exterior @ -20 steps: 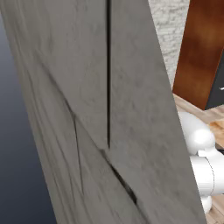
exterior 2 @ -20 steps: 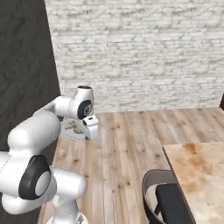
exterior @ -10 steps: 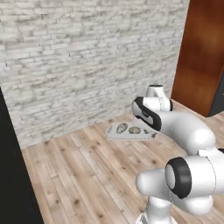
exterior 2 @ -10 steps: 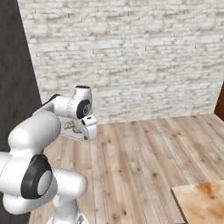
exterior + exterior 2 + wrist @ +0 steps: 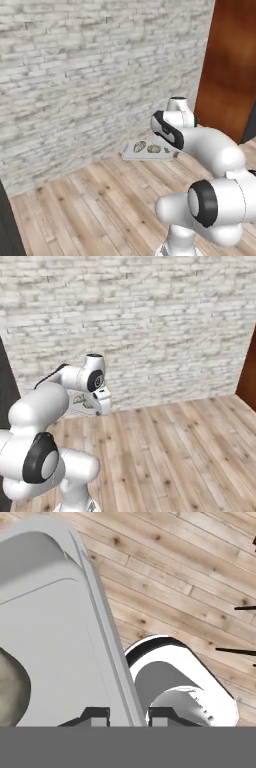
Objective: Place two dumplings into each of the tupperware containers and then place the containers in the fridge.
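Observation:
My gripper (image 5: 129, 718) is shut on the rim of a pale grey tupperware container (image 5: 50, 632) and holds it in the air above the wooden floor. In the left base view the container (image 5: 148, 151) sticks out to the left of the hand, roughly level, with two dumplings (image 5: 140, 146) side by side in it. One dumpling (image 5: 10, 687) shows at the left edge of the hand view. From the right base, the hand hides most of the container (image 5: 80, 404). A dark sliver at the left edge (image 5: 2, 386) is the edge of a large dark grey panel. The other container is out of view.
A pale brick wall (image 5: 75, 75) runs across the back. A reddish-brown wooden cabinet (image 5: 230, 65) stands at the right, and its edge (image 5: 248, 371) also shows from the right base. Wooden plank floor (image 5: 175, 456) spreads below the arm.
The whole picture has swung as the base drove: the large dark grey panel slid off to the left and the brick wall came into view. The container stays in my gripper.

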You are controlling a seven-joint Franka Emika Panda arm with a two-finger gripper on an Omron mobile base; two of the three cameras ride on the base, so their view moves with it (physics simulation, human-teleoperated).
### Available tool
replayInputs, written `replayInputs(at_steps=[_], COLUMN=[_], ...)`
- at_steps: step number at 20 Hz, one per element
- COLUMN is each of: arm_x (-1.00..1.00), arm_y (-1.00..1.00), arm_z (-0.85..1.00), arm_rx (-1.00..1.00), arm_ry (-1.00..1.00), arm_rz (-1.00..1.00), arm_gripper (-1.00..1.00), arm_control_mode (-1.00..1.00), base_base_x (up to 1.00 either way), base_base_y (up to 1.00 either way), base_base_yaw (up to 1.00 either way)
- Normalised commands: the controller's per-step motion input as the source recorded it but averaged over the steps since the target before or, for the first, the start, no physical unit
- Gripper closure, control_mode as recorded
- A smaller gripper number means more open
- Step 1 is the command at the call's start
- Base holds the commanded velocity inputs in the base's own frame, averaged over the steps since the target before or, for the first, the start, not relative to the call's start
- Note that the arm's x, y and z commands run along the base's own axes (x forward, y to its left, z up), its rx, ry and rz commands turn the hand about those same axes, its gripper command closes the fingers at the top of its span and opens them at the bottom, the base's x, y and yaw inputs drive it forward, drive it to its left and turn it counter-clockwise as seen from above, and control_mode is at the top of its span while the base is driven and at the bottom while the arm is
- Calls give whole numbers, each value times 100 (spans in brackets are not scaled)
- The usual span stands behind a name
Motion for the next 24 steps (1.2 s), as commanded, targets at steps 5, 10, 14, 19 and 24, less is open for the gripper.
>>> replayInputs(at_steps=[5, 10, 14, 19, 24], arm_x=[0, 0, 0, 0, 0], arm_y=[0, 0, 0, 0, 0], arm_z=[0, 0, 0, 0, 0], arm_rx=[0, 0, 0, 0, 0], arm_ry=[0, 0, 0, 0, 0], arm_rz=[0, 0, 0, 0, 0], arm_gripper=[100, 100, 100, 100, 100], arm_control_mode=[100, 100, 100, 100, 100], base_base_x=[100, 89, 87, 100, 100], base_base_y=[-9, -10, -27, -43, -53], base_base_yaw=[-53, -59, -54, -34, -19])
